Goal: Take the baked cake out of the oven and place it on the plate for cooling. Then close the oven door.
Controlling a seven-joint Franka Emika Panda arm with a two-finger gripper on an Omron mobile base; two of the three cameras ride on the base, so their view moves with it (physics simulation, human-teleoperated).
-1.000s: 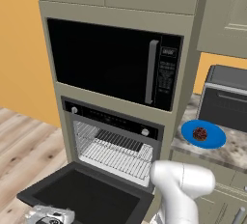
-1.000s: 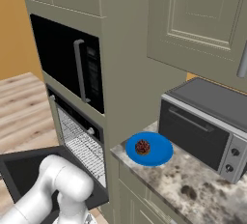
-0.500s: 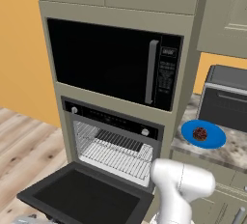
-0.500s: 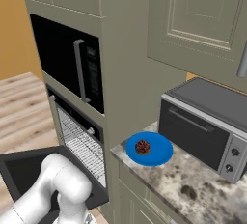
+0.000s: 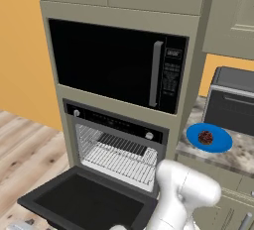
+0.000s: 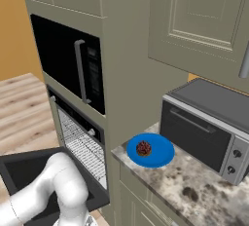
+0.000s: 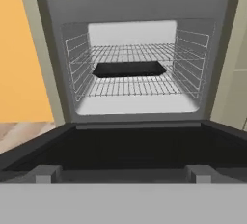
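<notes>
The baked cake (image 5: 205, 137) (image 6: 143, 148) lies on the blue plate (image 5: 221, 143) (image 6: 163, 154) on the counter right of the oven (image 5: 116, 147) (image 6: 80, 144) (image 7: 130, 73). The oven door (image 5: 87, 201) (image 6: 24, 171) (image 7: 130, 153) hangs open but not fully down, its front edge above level. My gripper (image 5: 19, 225) is low in front of the door's front edge, barely in view at the bottom of the left base view. It is open and holds nothing. The hand view looks over the door's handle into the oven cavity.
A dark flat tray (image 7: 129, 68) rests on a wire rack (image 7: 140, 87) inside the oven. The black microwave (image 5: 116, 68) (image 6: 68, 62) sits above the oven. A silver toaster oven (image 5: 230, 100) (image 6: 206, 122) stands on the counter (image 6: 194, 191) behind the plate.
The gripper has sunk lower in front of the door and nearly left the left base view. The cake, plate and door have not moved.
</notes>
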